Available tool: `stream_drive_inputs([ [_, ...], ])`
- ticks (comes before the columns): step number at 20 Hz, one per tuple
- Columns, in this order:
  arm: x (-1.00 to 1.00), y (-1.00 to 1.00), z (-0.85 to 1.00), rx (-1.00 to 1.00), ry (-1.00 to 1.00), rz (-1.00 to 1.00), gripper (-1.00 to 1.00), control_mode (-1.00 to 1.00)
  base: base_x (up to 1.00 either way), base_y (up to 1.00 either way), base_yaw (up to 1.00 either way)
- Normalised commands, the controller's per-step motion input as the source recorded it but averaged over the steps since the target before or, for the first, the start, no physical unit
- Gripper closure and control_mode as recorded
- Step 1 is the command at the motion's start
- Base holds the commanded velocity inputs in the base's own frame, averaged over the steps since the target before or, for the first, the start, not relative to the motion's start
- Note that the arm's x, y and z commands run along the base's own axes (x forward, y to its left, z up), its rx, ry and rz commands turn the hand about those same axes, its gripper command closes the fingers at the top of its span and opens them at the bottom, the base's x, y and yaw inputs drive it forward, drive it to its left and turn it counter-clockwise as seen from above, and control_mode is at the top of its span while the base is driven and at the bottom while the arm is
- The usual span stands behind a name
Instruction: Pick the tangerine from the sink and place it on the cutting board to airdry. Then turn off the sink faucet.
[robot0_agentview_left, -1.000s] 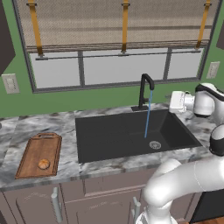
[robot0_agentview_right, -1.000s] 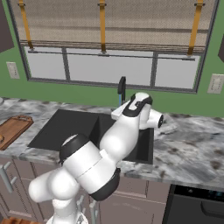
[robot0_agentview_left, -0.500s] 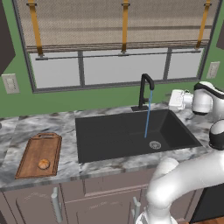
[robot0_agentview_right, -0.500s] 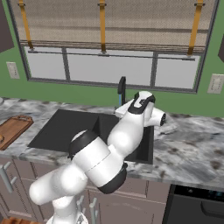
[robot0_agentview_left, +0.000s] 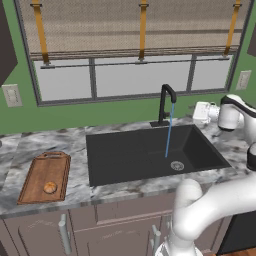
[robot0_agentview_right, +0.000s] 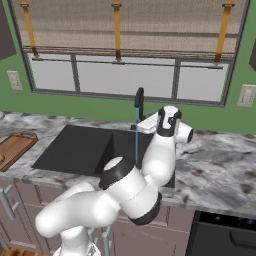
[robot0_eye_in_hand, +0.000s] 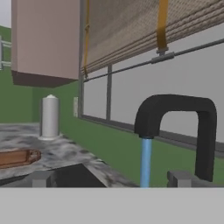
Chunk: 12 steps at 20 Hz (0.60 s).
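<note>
Tangerine (robot0_agentview_left: 49, 187) lay on the cutting board (robot0_agentview_left: 52, 169), a small round orange fruit near the board's front end, away from the handle cut-out at the far short end. The board was a reddish-brown wooden rectangle with a raised rim, resting on the grey marbled counter (robot0_agentview_left: 76, 145) well to the left of the sink (robot0_agentview_left: 125, 155).

The sink was a wide matte black basin with a small round metal drain ring (robot0_agentview_left: 177, 165) toward its right side. No fruit was in it; a thin blue stream of water (robot0_agentview_left: 169, 132) fell from the sink faucet (robot0_agentview_left: 167, 102) into the basin just beside the drain. The faucet was slim and black, with a squared arch spout standing at the basin's back edge.

The left base view showed the whole board and the fruit, with the gripper (robot0_agentview_left: 198, 113) held out to the right of the faucet, at about spout height and pointing toward it. The right base view showed just a corner of the board at its left edge, and there the white arm covered much of the basin's right part. The hand view looked at the faucet's arch from the side, close up, with the water falling from its mouth, and caught a grey metal canister (robot0_eye_in_hand: 50, 117) on the far counter. I could tell that the jaws were apart.
</note>
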Motion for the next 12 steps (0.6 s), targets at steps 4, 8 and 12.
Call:
stream_drive_inputs([
  [4, 0.27, 0.0, -0.12, 0.02, 0.01, 0.0, -1.0, -1.0, 0.0, 0.0, 0.0],
  [8, 0.31, 0.0, -0.16, 0.01, 0.02, 0.0, -1.0, -1.0, 0.0, 0.0, 0.0],
  [12, 0.32, 0.0, -0.14, 0.0, 0.02, 0.0, -1.0, -1.0, 0.0, 0.0, 0.0],
])
